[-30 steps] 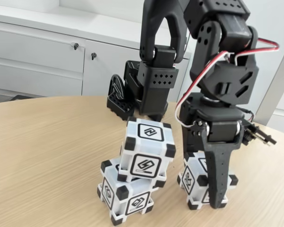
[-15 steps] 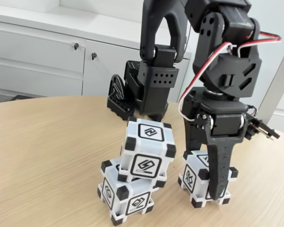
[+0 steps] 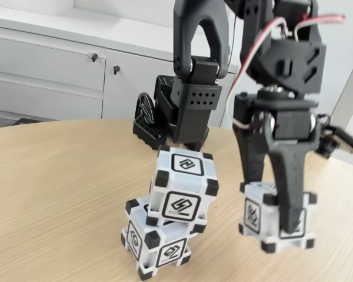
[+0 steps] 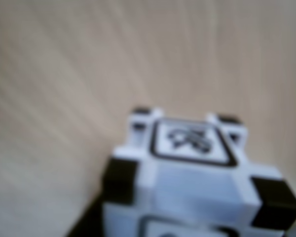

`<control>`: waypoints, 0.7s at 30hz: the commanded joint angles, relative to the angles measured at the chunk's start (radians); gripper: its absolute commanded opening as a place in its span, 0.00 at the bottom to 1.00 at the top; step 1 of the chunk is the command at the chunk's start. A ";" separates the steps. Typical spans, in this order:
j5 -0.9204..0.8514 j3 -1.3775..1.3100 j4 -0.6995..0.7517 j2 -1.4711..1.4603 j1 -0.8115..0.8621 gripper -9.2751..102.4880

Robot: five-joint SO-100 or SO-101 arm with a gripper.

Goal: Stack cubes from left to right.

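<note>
- In the fixed view, we saw the black two-finger gripper (image 3: 280,226) clenched around the third small white plastic cube with black corner blocks (image 3: 276,216), one finger down its near face and the other behind it. The cube looked lifted just clear of the pale wood-grain table (image 3: 59,194), though we could not be sure of the gap.
- To the left in that view stood the two-cube stack: the lower white cube (image 3: 156,241) sat on the table, and the upper white cube (image 3: 184,186) rested on it, twisted and tipped slightly off square. The held cube hung near the stack's right side, apart from it and about level with the lower cube, so we judged that the coming move turned on rising above the upper cube's top face and then travelling left.
- The cubes showed smooth, matt plastic with black-framed symbols on each face; the arm (image 3: 194,94) was rough-printed black plastic, with red and white wires along it. Behind stood white cabinets (image 3: 53,76).
- In the wrist view, blurred, we saw the held cube (image 4: 187,173) close below the camera, its symbol face uppermost, with the wood grain of the table (image 4: 64,74) beneath it.
</note>
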 commanded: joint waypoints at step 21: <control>-0.023 -0.025 0.339 0.739 0.014 0.26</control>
